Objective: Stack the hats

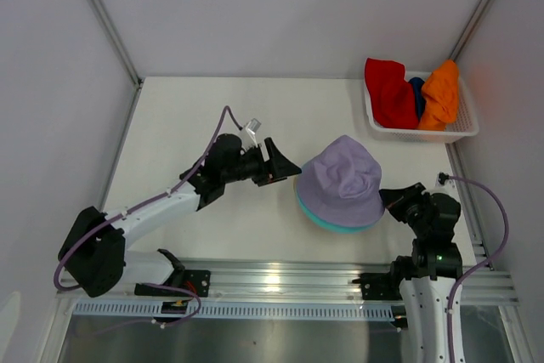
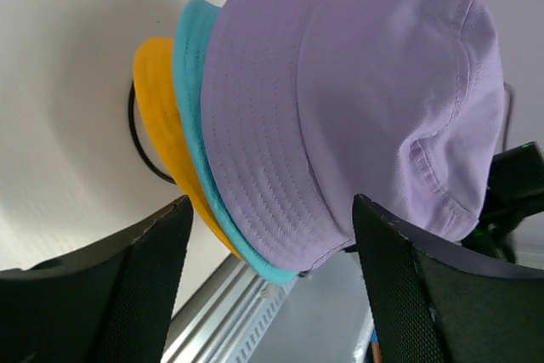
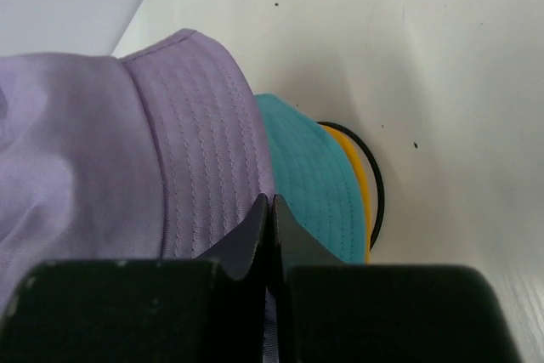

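A lavender hat [image 1: 344, 178] [image 2: 357, 99] [image 3: 85, 150] tops a stack over a teal hat [image 1: 340, 225] [image 2: 194, 99] [image 3: 310, 184] and a yellow hat [image 2: 157, 116] [image 3: 361, 184], whose brims peek out below. My right gripper [image 1: 393, 199] [image 3: 272, 201] is shut at the stack's right edge, with a sliver of the lavender brim pinched between its fingers. Just left of the stack my left gripper [image 1: 285, 172] [image 2: 272, 278] stands open, nothing between its fingers. A red hat [image 1: 389, 91], a dark blue hat [image 1: 416, 95] and an orange hat [image 1: 440, 95] lie in the basket.
The white mesh basket [image 1: 425, 133] sits at the back right corner against the wall. A black wire stand [image 2: 136, 138] [image 3: 378, 184] shows under the stack. The metal rail [image 1: 280, 278] runs along the near table edge.
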